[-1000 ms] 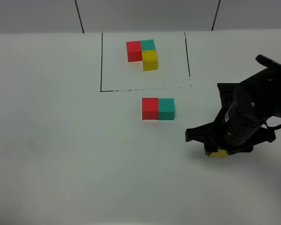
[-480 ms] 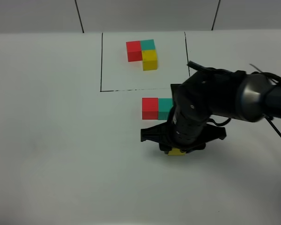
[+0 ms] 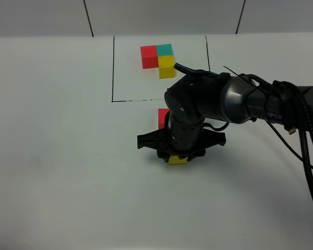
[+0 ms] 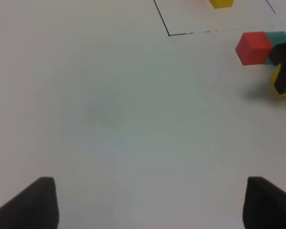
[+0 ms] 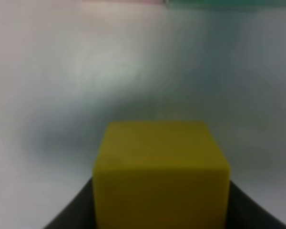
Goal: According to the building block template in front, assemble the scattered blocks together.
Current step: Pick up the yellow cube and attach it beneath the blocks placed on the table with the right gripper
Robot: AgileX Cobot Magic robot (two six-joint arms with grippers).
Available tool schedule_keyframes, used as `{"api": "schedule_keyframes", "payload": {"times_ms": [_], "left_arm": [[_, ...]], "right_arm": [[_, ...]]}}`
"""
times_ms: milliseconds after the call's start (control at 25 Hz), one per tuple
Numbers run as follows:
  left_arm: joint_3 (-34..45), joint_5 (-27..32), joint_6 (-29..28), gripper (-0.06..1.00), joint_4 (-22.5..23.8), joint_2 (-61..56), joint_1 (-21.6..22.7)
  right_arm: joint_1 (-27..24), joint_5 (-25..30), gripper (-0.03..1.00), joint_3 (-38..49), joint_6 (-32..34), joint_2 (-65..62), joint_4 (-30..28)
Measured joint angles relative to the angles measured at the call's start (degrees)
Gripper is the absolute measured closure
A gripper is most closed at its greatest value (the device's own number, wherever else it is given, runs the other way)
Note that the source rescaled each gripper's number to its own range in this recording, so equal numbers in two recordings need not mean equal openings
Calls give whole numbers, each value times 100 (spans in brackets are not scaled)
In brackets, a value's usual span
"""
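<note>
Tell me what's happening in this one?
The right pincer is shut on a yellow cube and holds it just in front of the red cube and teal cube, which sit side by side on the white table. Behind them is the framed pattern of three joined cubes. The left pincer is open over bare table, holding nothing.

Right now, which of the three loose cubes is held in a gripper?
The yellow cube, clamped in the right gripper; the red cube and teal cube rest on the table.
</note>
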Motion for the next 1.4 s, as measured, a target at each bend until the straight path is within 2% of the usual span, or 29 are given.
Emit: {"api": "schedule_keyframes", "payload": {"times_ms": [600, 1400], "left_arm": [[0, 0, 0, 20, 0, 0, 0], [0, 0, -5, 20, 0, 0, 0]], "right_arm": [[4, -142, 96, -50, 495, 241, -420], [-169, -123, 96, -394, 606, 537, -419]]}}
